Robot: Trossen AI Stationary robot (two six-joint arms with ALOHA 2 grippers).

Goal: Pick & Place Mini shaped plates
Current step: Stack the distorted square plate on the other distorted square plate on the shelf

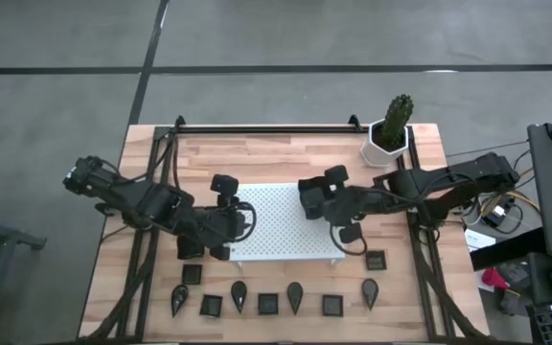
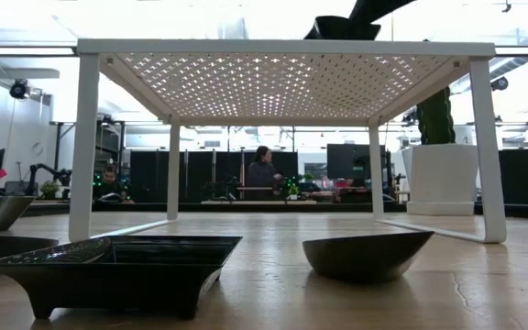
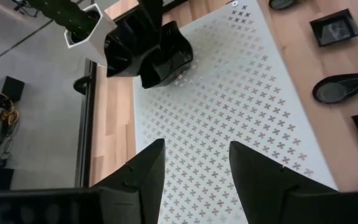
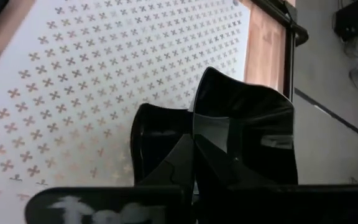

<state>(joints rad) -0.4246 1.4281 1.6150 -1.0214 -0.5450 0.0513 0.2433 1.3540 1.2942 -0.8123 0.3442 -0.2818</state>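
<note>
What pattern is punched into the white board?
Rows of small cross-shaped holes cover the white board; the left wrist view shows them best.

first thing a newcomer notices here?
The white perforated board at table centre, with both dark arms meeting over it. The right gripper is shut on a two-compartment black plate above it; the left gripper hovers open. A row of black mini plates lines the near edge.

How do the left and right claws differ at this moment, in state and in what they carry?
The left claw is open and empty, while the right claw is shut on a two-compartment black plate. The left claw sits over the white board at its left end, the right claw over its right end. Both are dark two-finger claws above that board.
</note>
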